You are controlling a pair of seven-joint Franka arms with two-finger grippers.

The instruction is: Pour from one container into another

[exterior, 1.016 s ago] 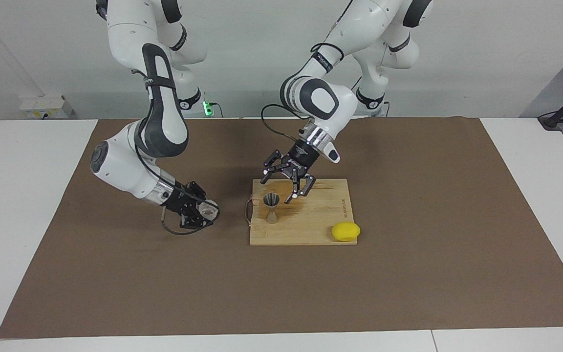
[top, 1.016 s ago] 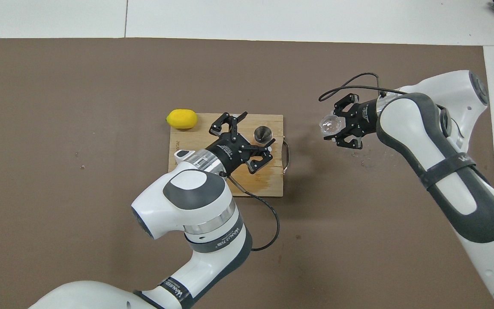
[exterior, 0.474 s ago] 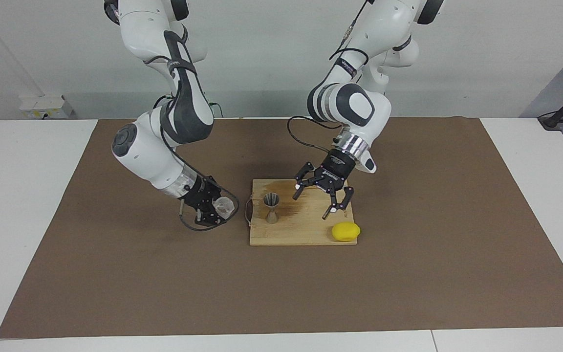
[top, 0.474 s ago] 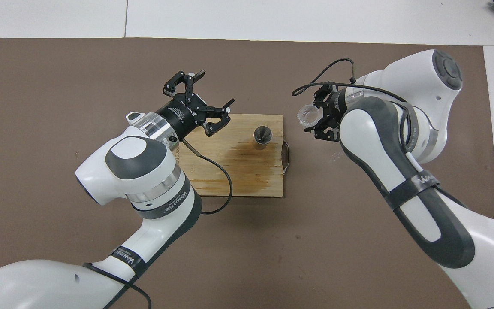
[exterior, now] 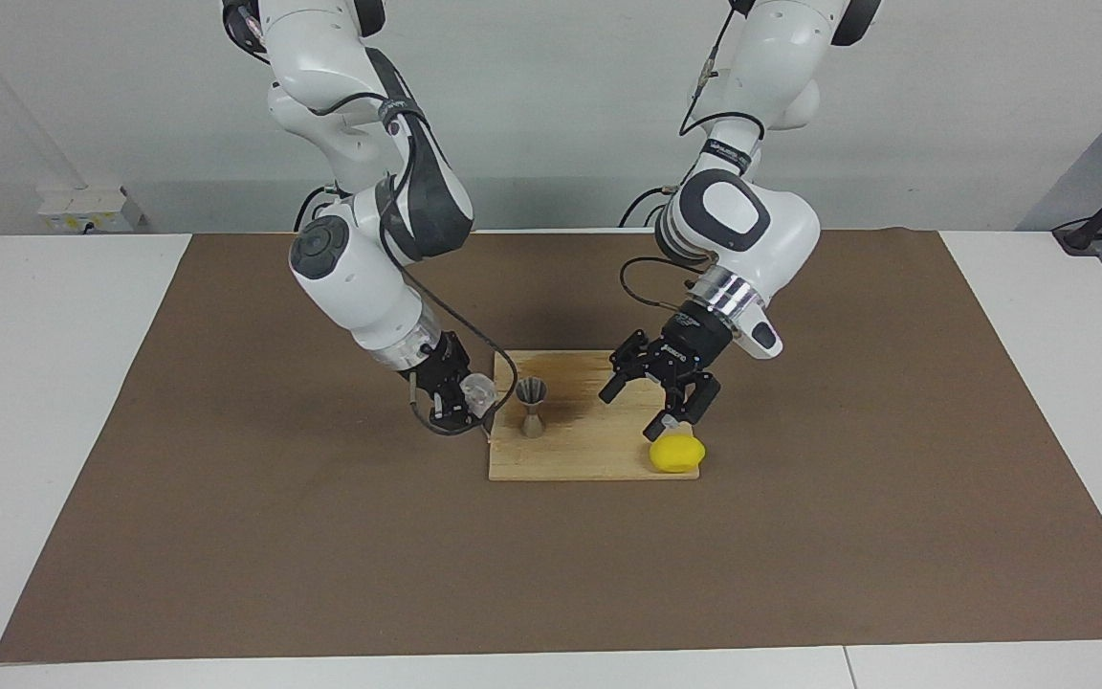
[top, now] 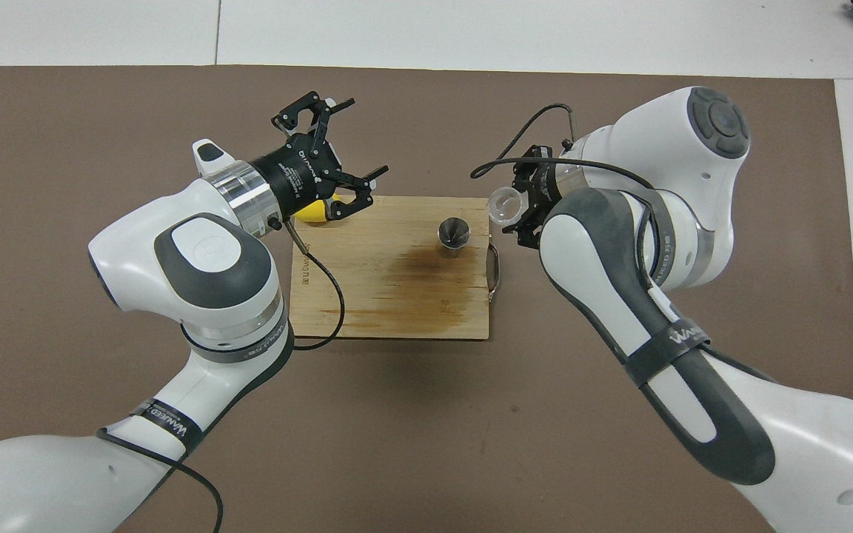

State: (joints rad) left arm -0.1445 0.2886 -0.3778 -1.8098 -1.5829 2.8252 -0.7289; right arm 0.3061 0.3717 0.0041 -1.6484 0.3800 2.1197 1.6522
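The clear cup [exterior: 479,390] is clamped between the fingers of the right gripper [exterior: 463,397] and is carried just beside the jigger [exterior: 532,407], over the handle [top: 494,265] at the right arm's end of the cutting board [exterior: 589,450]. The cup appears to be held near level and close to the jigger's mouth, presumably so that only a short tip is needed for the pour; nothing is seen leaving it yet.

The jigger stands upright on the board, left free of any grip.

The left gripper [exterior: 661,397] is held wide open and empty, high above the lemon [exterior: 676,454], well apart from the jigger toward the left arm's end of the board, probably to keep clear of the pour.

A darker stain [top: 426,270] is seen on the board beside the jigger.

Small lettering is printed on the board's edge and on the arms' bands; none can be read with certainty.
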